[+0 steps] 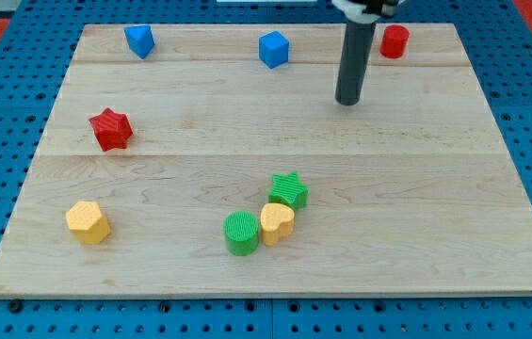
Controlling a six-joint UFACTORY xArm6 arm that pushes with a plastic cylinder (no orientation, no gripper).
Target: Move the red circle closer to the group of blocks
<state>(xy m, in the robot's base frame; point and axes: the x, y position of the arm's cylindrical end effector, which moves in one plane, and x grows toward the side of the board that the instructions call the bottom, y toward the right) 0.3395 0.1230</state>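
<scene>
Camera view: wooden board (491, 188) on a blue pegged base, blocks scattered across it. Red circle (394, 41) near the view's top right corner, well apart from the group at the view's bottom centre: green star (289, 189), yellow heart (277, 222) and green circle (241, 233), touching or nearly touching one another. Elsewhere, a red star (110, 129) at the view's left, a yellow hexagon (88, 222) at bottom left, a blue block (138, 40), shape unclear, at top left, and a blue cube (273, 49) at top centre.

No claw on this rig, so nothing spread, pressed together or pinched; only a dark rod ending in my tip (348, 101). Tip down on bare wood, touching no block, just below and to the view's left of the red circle. Likely placed wrongly for the push: standing between circle and group. Probably calls for rounding to the circle's upper right side, then driving it down-left toward the cluster. Task seemingly not yet begun.
</scene>
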